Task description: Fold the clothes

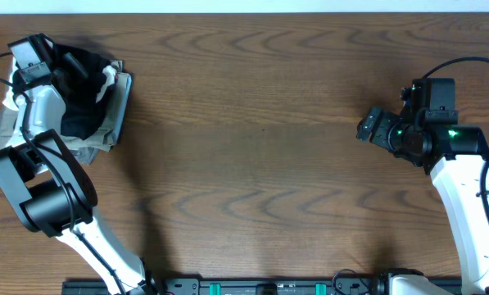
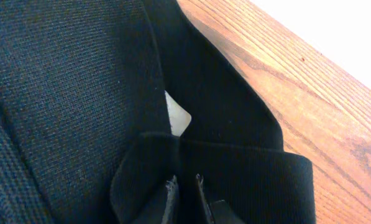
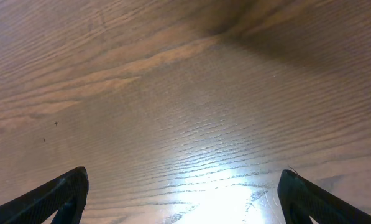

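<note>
Left gripper [image 2: 185,182]: its two dark fingers [image 2: 171,194] stand almost together with only a slim gap between them, tips set against a doubled band of the large black soft-fabric short-sleeved T-shirt [image 2: 67,93]; whether any cloth is caught between them cannot be told. A small white patch [image 2: 178,116] shows through an opening between black folds just above the fingertips. The T-shirt lies bunched at the far left corner of the brown wood-grain table [image 1: 260,123], on top of a stack of grey and white folded garments [image 1: 119,102] whose edges jut out around it. Right gripper [image 3: 182,174]: fingers spread wide and holding nothing, poised over bare wood on the table's right side, well apart from the T-shirt.
</note>
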`<action>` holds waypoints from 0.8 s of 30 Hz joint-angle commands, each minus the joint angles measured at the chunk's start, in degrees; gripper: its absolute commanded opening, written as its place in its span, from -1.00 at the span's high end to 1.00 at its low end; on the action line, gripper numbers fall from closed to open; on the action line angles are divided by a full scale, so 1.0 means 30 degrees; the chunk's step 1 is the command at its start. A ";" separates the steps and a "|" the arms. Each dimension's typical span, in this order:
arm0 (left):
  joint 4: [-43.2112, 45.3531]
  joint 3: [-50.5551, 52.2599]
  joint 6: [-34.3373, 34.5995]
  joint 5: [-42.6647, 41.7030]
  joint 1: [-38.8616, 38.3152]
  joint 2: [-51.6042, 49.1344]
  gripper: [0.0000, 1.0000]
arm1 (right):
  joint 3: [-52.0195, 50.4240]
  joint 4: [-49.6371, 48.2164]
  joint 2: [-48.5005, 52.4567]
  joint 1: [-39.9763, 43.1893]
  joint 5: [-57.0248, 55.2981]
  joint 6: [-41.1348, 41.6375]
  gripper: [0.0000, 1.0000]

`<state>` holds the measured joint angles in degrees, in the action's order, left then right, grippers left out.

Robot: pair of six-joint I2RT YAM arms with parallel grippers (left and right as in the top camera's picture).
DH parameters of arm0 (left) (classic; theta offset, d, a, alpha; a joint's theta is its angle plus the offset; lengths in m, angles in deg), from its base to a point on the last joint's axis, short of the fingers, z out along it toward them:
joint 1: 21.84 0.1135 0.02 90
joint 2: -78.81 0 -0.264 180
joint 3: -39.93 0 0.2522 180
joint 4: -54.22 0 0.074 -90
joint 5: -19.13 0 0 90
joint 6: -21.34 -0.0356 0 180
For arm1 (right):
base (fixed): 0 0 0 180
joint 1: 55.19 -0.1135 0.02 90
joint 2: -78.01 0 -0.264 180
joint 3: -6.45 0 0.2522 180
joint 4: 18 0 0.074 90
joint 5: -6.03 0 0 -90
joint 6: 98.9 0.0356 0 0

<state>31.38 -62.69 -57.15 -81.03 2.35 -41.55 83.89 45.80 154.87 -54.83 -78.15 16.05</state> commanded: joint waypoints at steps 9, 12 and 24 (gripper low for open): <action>-0.1836 0.0226 -0.1443 0.0197 0.0080 0.6273 0.42 | -0.0029 0.0029 -0.0262 0.0146 0.0080 -0.0284 -0.91; -0.1923 0.0226 -0.1989 0.0211 0.0284 0.7482 0.46 | -0.0029 0.0036 -0.0262 0.0146 0.0080 -0.0291 -0.91; 0.0911 0.0226 -0.1989 0.1341 0.1676 0.3942 0.74 | -0.0029 0.0022 -0.0262 0.0146 0.0080 -0.0481 -0.92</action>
<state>33.02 -62.29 -62.53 -78.23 6.79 -25.62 83.89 45.84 154.87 -54.83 -78.15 15.59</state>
